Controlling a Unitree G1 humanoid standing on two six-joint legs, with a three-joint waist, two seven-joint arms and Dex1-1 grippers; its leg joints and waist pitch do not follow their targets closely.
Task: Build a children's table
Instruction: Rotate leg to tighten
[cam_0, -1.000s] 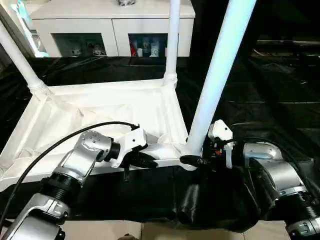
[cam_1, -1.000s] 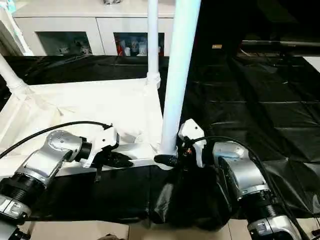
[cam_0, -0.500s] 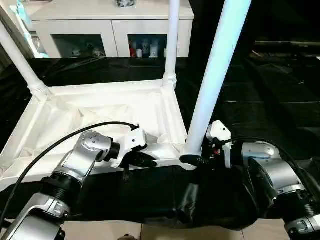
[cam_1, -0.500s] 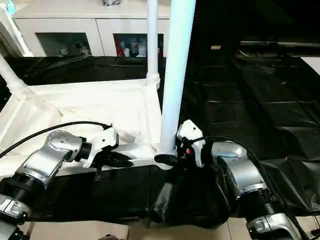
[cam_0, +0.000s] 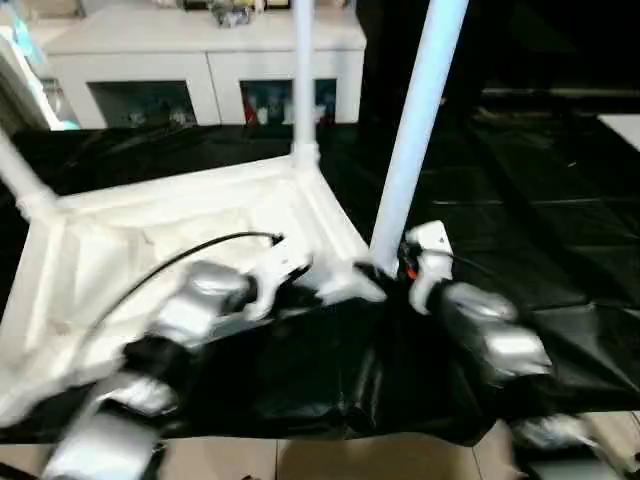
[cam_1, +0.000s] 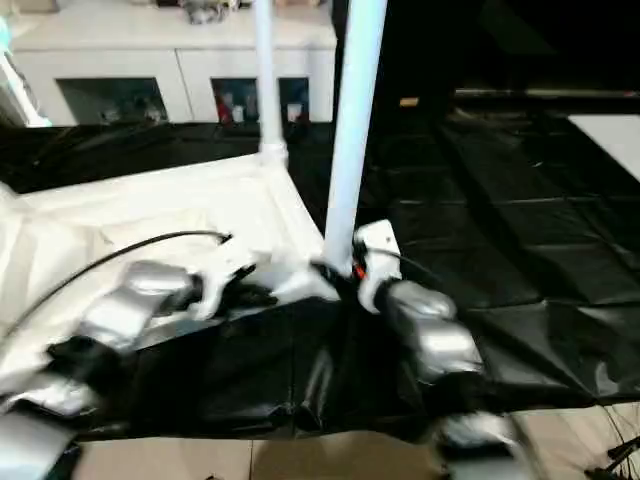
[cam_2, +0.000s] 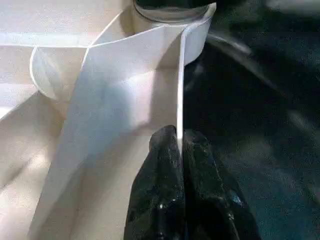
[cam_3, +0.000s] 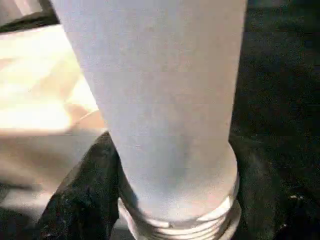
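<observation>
you are looking down at the children's table (cam_0: 190, 225), which is lying upside down on the black-draped work table (cam_0: 560, 230), with its ribbed underside facing up. one leg (cam_0: 418, 120) is standing upright in the corner socket nearest you on the right side, and a second leg (cam_0: 303, 75) is rising from the far corner behind it. a third leg (cam_0: 18, 175) is leaning out from the far left corner.

your left gripper (cam_2: 180, 165) is pressed together on the thin front rim of the tabletop, just beside the near right corner socket, with the rim's edge pinched between its two black fingers (cam_2: 162, 190). your right gripper (cam_3: 170, 200) is set around the base of the near leg, right above the socket's collar, with a black finger (cam_3: 85, 195) on each side of the tube and touching it.

beyond the tabletop a white cabinet (cam_0: 210, 60) is standing against the far wall.
</observation>
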